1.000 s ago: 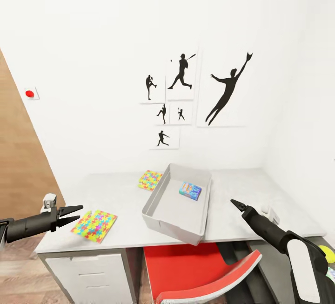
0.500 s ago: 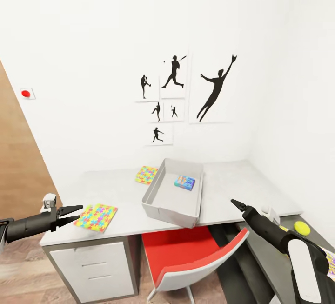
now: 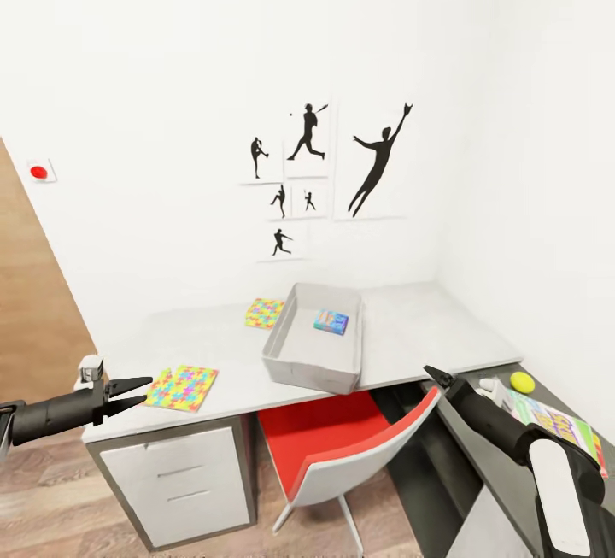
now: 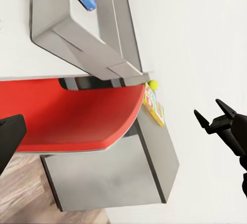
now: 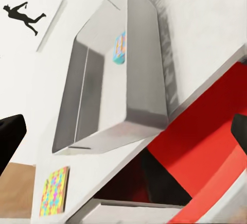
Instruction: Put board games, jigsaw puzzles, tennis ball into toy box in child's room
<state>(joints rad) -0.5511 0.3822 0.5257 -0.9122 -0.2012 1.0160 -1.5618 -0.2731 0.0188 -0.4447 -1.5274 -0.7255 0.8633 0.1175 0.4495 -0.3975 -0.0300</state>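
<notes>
The white wall (image 3: 171,71) takes up most of what I see, with a cluster of black sports pictures (image 3: 325,169) hung on it and a brown door (image 3: 30,302) at the far left. Below them runs the long grey table (image 3: 410,331), white drawers (image 3: 175,477) under its left end. A red chair (image 3: 342,447) is tucked beneath the middle. On the tabletop sits the grey toy box (image 3: 314,351), its near end jutting a little past the table's front edge; one small blue-printed board game (image 3: 330,321) already lies flat inside it, toward the far end. Off to the right, on a darker surface, a white-green board game (image 3: 551,423) lies flat with the tennis ball (image 3: 522,382) just beyond it. One jigsaw puzzle (image 3: 182,388) lies near the table's front left edge, and the second puzzle (image 3: 264,313) rests farther back, just beside the box's left wall. The left gripper (image 3: 137,390) hangs in the air close to the nearer puzzle, fingers spread apart and holding nothing. The right gripper (image 3: 437,376) hovers in front of the table's right part, away from everything; from the left wrist view its fingers (image 4: 218,122) look parted and empty.
</notes>
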